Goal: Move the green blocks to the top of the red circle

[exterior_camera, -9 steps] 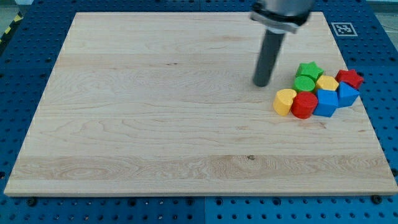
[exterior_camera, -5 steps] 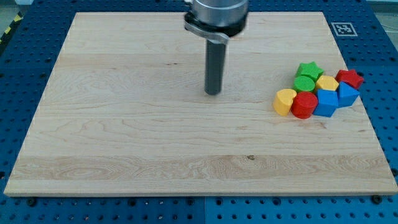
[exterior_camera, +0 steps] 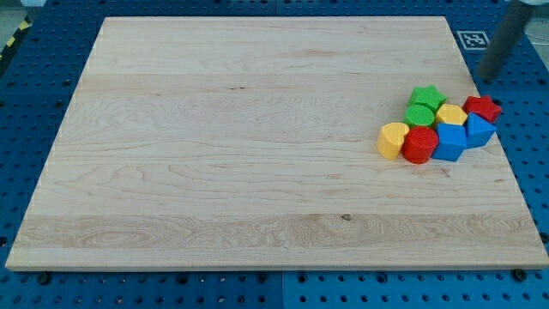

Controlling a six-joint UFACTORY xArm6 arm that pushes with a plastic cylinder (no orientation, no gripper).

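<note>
**Tip off the surface, greens already by the red circle**

My tip (exterior_camera: 489, 79) is seen off the surface's (exterior_camera: 214, 154) right edge; nothing is gripped. The green star (exterior_camera: 425, 95) and green circle (exterior_camera: 419, 114) are clustered just above the red circle (exterior_camera: 419, 146). Gentle nudges are advised, so neighbours are spared.

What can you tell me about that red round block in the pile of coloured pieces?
The red circle is a short, squat cylinder, painted glossy red, standing flat on the wooden board near the view's right edge. It sits at the bottom of the cluster. The yellow heart presses against its left side, a blue block against its right, and the green circle sits directly above it, seemingly touching. My tip is well off toward the view's top right, clear of it.
</note>
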